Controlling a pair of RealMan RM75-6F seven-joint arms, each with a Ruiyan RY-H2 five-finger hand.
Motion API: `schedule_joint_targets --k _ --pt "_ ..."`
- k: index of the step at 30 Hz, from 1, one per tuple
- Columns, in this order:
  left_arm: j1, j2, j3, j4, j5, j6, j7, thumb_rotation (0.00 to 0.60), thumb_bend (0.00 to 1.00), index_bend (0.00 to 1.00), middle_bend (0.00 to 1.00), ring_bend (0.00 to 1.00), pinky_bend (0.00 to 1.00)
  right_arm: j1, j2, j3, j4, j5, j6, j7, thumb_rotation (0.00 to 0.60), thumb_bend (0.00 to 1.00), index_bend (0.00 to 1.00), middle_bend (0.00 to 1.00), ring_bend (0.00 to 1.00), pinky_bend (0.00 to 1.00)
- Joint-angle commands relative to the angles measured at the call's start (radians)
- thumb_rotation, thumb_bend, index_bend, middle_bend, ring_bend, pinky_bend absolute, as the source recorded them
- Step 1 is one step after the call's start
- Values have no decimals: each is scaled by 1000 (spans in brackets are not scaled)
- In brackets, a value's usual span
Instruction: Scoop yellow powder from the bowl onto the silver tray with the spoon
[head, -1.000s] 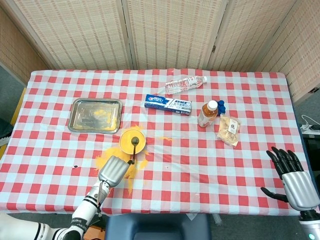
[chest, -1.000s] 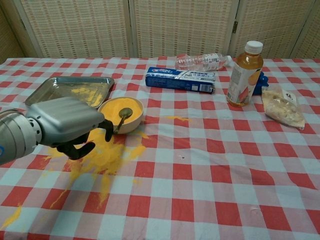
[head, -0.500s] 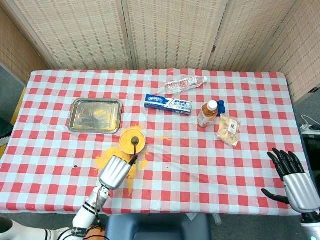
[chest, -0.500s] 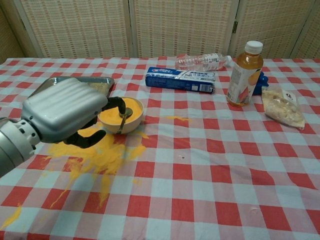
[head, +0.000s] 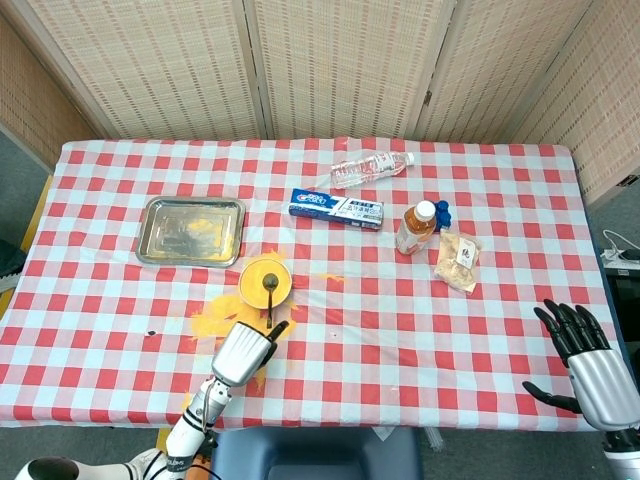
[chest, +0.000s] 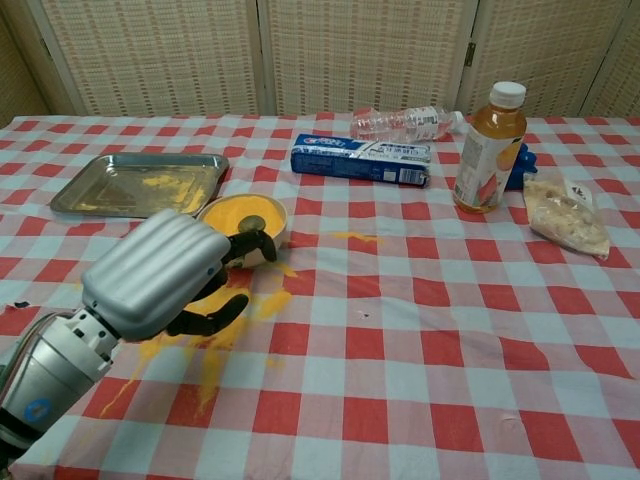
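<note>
- The tabletop wears a red-and-white checked cloth.
- A silver tray sits at the far left with a dusting of yellow powder on its floor.
- The left hand hovers just in front of the bowl, fingers curled inward; whether it holds the spoon handle I cannot tell.
- The right hand is at the near right corner, fingers spread, holding nothing.
- A blue box bears white lettering too small to read.
- A clear water bottle lies on its side behind the box.
- An amber drink bottle stands upright; its label is unreadable.
- A clear packet carries a small white label, illegible.
- The bowl of yellow powder sits near the tray's right front corner, with spilled powder beside it.
- The spoon rests with its head in the bowl.
</note>
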Motion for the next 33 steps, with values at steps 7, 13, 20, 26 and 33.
schedule_joint_targets --k 7,13,20,26,33 --pt "12 -57 -43 143 48 22 -57 600 442 401 1000 1000 1000 -1 -2 0 1 -3 1 -2 528 0 0 0 0 0" --pt "15 -77 -55 191 62 18 -56 600 443 454 1000 1000 1000 -2 -2 -1 2 -5 0 0 528 0 0 0 0 0" --pt "13 -91 -68 239 76 20 -54 600 443 473 1000 1000 1000 -3 1 -2 2 -7 0 0 527 0 0 0 0 0" --pt "13 -102 -71 278 92 32 -44 600 443 474 1000 1000 1000 -2 2 -3 0 -7 -4 -2 528 0 0 0 0 0" --pt "11 -114 -80 303 99 40 -64 600 446 489 1000 1000 1000 -1 2 -4 -1 -9 -7 -1 527 0 0 0 0 0"
